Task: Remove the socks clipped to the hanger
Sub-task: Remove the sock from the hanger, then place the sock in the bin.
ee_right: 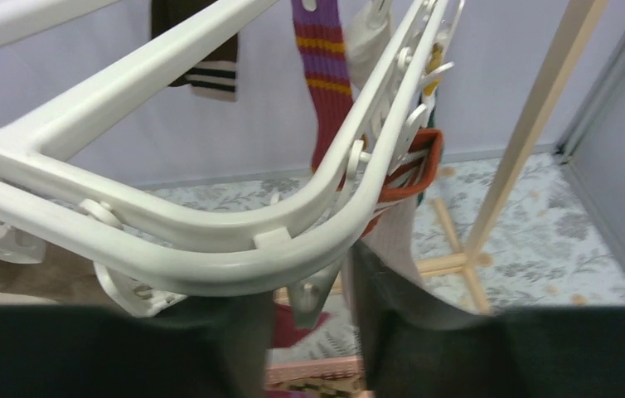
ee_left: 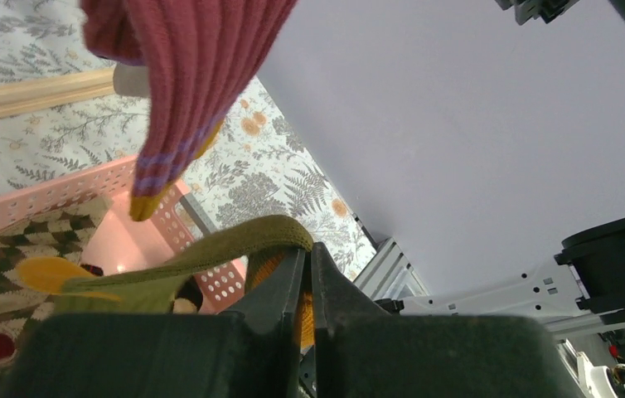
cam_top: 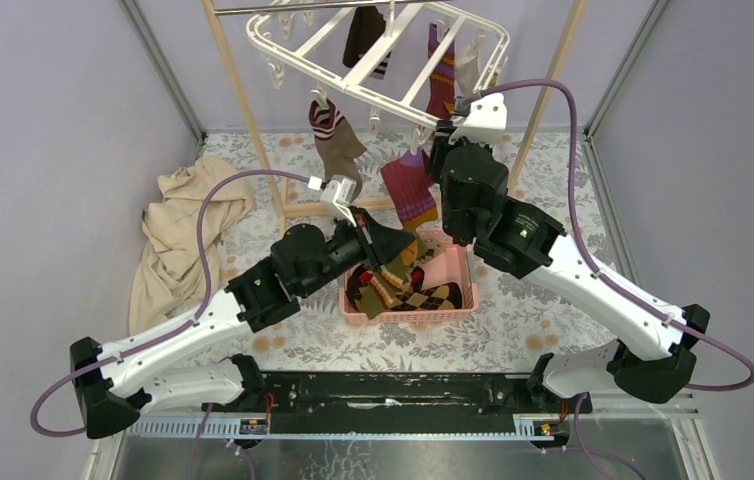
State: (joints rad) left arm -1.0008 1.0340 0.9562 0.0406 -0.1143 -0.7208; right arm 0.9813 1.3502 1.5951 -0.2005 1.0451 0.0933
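Note:
The white hanger (cam_top: 383,50) hangs at the top centre with several socks clipped to it: a dark brown one (cam_top: 363,38), a purple-red striped one (cam_top: 441,70), a brown striped one (cam_top: 333,135) and a maroon one (cam_top: 408,185). My left gripper (cam_top: 385,245) is over the pink basket (cam_top: 463,270), shut on an olive-and-orange sock (ee_left: 234,245). The maroon sock (ee_left: 185,66) hangs just above it. My right gripper (ee_right: 305,280) is open under the hanger's rounded corner (ee_right: 210,240), its jaws either side of a dangling clip (ee_right: 309,300). A pale sock (ee_right: 392,232) hangs farther back, behind its right finger.
The basket holds several socks, an argyle one (ee_left: 11,240) among them. A beige cloth (cam_top: 178,230) lies at the left. The wooden pole frame (cam_top: 253,110) stands behind the basket, with another pole (cam_top: 548,90) at the right. Walls close in on both sides.

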